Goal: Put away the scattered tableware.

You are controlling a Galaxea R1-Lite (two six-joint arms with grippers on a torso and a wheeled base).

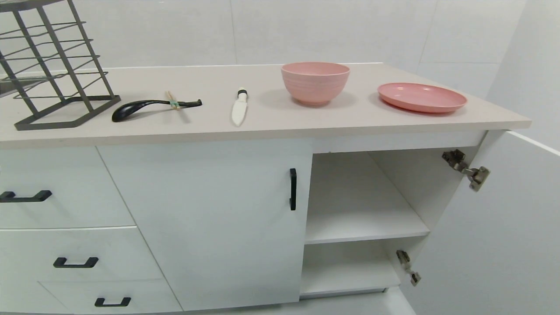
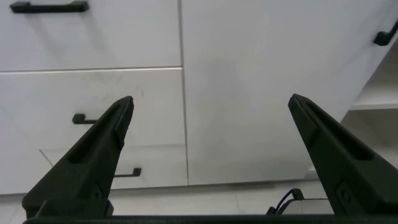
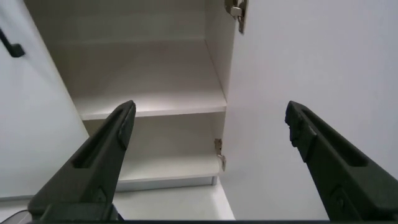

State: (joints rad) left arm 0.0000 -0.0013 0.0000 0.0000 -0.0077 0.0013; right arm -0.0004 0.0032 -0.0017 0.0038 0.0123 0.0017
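On the beige countertop stand a pink bowl and, to its right, a pink plate. Left of the bowl lie a white knife with a black end, a black ladle and a pair of chopsticks crossing its handle. My left gripper is open, low in front of the white drawers and the closed cabinet door. My right gripper is open, facing the open cabinet's shelves. Neither holds anything.
A dark wire dish rack stands at the counter's left end. The right cabinet door is swung open, showing two bare shelves. The left cabinet door is closed, with black-handled drawers beside it.
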